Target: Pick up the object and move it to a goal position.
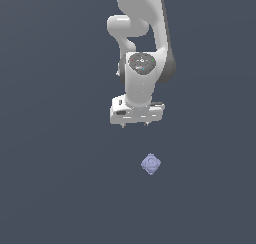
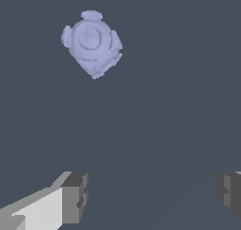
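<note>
My gripper has its jaws spread wide, nothing between them. The wrist view shows both fingertips well apart, with bare dark floor in the gap. The object, a pale lavender faceted lump with a ring mark facing up, sits on the floor, clear of my fingers. In the exterior view it's below me and slightly toward that view's right. Height above the floor is hard to judge.

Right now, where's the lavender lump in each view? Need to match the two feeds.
Exterior view: the lavender lump lies on the dark floor, below the tool and slightly toward the exterior view's right, not touching it.
Wrist view: the lump lies clear of both grey fingertips.
Shared landmark: the ring-like mark on the lump.
</note>
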You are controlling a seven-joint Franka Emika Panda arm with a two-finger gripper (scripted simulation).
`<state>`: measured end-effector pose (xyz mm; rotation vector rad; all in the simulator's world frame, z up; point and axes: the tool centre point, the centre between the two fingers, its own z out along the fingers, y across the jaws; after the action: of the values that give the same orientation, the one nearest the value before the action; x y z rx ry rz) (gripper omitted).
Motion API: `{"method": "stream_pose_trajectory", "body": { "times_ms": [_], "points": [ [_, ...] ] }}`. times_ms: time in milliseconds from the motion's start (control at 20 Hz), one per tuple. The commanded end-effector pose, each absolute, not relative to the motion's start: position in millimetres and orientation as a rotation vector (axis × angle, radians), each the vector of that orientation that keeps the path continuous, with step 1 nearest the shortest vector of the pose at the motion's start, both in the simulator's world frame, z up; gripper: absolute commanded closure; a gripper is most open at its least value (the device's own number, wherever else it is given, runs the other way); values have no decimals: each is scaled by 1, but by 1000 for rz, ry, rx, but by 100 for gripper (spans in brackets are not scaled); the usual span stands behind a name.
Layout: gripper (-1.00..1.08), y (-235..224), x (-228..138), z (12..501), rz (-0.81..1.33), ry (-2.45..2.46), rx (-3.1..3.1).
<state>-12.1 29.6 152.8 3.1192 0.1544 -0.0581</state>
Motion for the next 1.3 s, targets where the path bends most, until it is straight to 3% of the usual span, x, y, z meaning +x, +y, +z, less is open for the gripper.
{"method": "stream_pose_trajectory", "body": {
  "times_ms": [0, 1250],
  "points": [
    [-92, 31, -9, 152, -57, 177, 3118],
    [-92, 88, 94, 105, -17, 1026, 2962]
  ]
}}
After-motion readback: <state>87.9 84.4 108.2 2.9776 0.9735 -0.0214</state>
